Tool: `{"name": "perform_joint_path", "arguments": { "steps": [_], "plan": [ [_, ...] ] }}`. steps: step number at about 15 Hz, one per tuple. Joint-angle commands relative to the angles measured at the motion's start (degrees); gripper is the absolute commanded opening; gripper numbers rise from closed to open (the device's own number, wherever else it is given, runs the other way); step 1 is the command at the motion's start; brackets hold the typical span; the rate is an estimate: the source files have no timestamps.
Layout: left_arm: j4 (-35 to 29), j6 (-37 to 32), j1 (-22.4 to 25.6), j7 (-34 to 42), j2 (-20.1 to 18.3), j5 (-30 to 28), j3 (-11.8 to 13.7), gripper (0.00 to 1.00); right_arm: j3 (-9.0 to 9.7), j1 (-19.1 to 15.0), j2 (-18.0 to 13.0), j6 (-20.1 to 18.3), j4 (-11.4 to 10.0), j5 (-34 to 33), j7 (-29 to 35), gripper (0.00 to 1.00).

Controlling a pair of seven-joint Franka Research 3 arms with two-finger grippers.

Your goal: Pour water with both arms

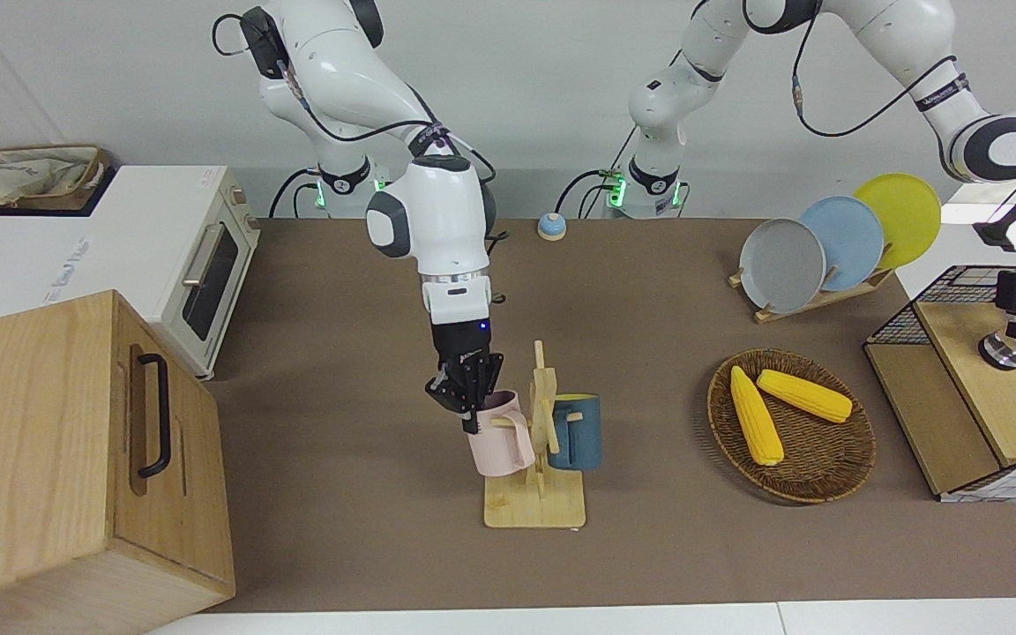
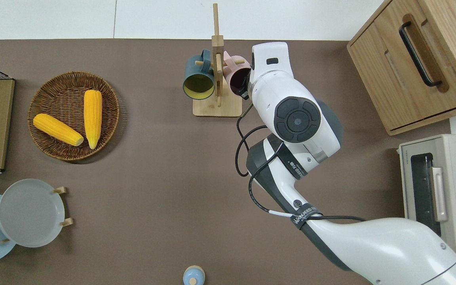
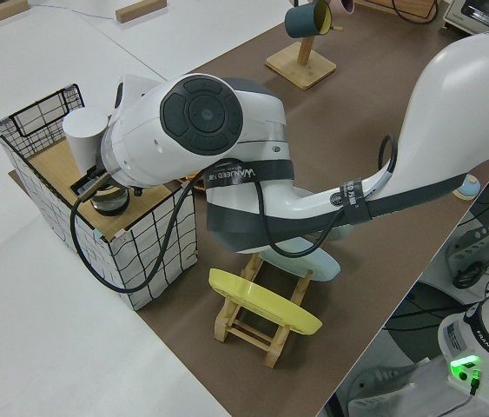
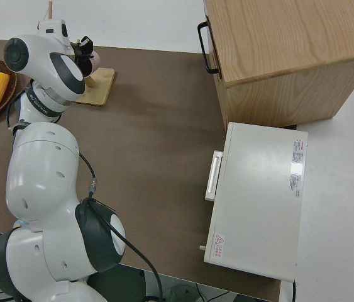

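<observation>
The brown surface (image 1: 649, 291) fills the middle of the front view, with a wooden cabinet (image 1: 67, 459) at lower left and a white toaster oven (image 1: 164, 256) just above it. At the right edge of that view sits a wire-sided crate (image 1: 958, 414).

My right arm (image 1: 420, 203) drops from the upper left toward the centre of the frame. My left arm (image 1: 984, 132) sweeps along the upper right and ends over the crate.

A rack near upper right holds a grey plate (image 1: 781, 265), a blue plate (image 1: 843, 242) and a yellow plate (image 1: 900, 219). Lower right of centre lies a wicker basket (image 1: 817, 476) with two corn cobs (image 1: 755, 428).

At centre stands a wooden mug tree (image 1: 536, 494). A pink mug (image 1: 501, 437) hangs on the side toward my right arm's end of the surface, a dark blue mug (image 1: 575, 432) on the opposite side.

My right hand (image 1: 469, 388) is at the pink mug's rim, fingers closed on it; the overhead view shows it at the mug's mouth, top centre of that frame.

My left hand (image 3: 105, 187) hangs inside the crate at the left of the left side view, right at a small metal-topped object (image 3: 109, 201); I cannot tell whether its fingers are open or closed.

A small blue knob (image 1: 550, 227) sits at top centre.
</observation>
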Motion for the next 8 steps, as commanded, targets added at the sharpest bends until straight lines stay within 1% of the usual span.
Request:
{"name": "perform_joint_path", "arguments": {
  "steps": [1, 8],
  "plan": [
    [0.98, 0.90, -0.27, 0.34, 0.40, -1.36, -0.07, 0.02, -0.22, 0.27, 0.56, -0.24, 0.71, 1.14, 0.32, 0.023],
    [0.98, 0.90, -0.27, -0.45, 0.31, -1.27, -0.07, 0.02, -0.30, 0.19, -0.14, -0.41, 0.62, 1.66, 0.23, 0.016]
  ]
}}
